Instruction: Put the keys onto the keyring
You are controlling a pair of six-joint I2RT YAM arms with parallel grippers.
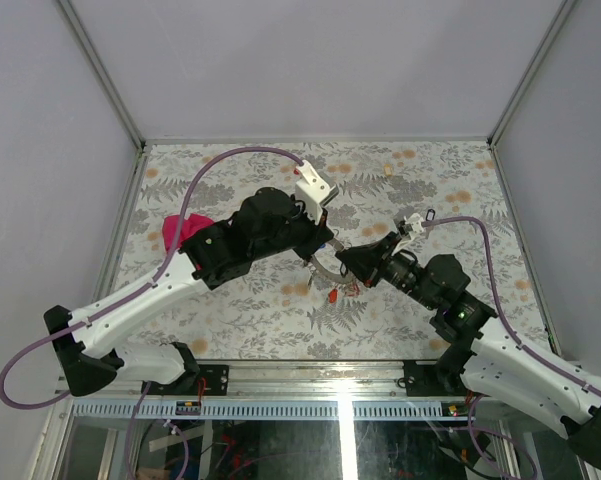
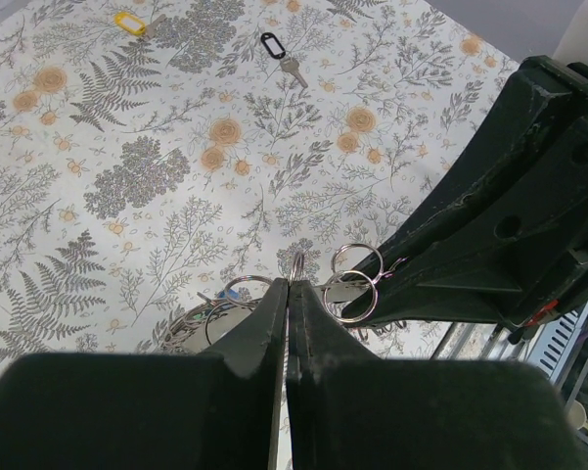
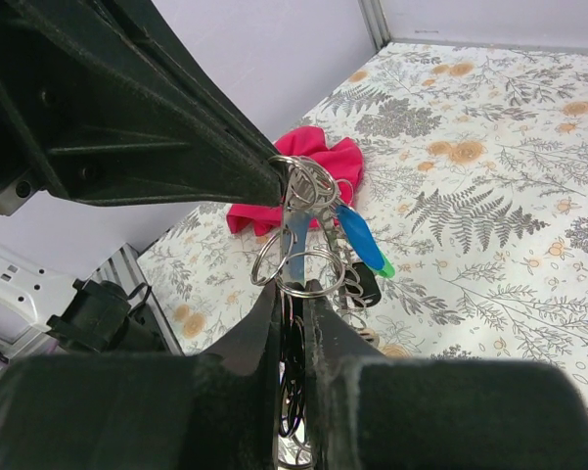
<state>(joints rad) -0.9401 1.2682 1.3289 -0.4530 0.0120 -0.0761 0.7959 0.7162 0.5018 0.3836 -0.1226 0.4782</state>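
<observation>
Top external: keyring [image 1: 327, 268] at table [image 1: 230, 320] centre; left arm [image 1: 260, 232] covers its 10 o'clock side.
Left wrist: left claw [image 2: 290, 286] closed, a thin loop of the keyring pinched at its tips.
Right wrist: right claw [image 3: 292, 299] nipped on keys [image 3: 295, 240]; blue tag [image 3: 357, 235] hangs at 2 o'clock.
Around: cloth [image 1: 178, 230] at the keyring's 9 o'clock; black-tagged key [image 2: 279, 49] lies loose at 2.

Two grippers met on a tangle of rings.
The left gripper [image 3: 277, 176] pinched the keyring [image 3: 306, 181] from upper left; the right gripper [image 3: 292, 294] gripped the keys [image 3: 295, 243] below, blue tag [image 3: 357, 235] hanging beside, magenta cloth [image 3: 344, 162] on the table [image 3: 489, 196] behind.
</observation>
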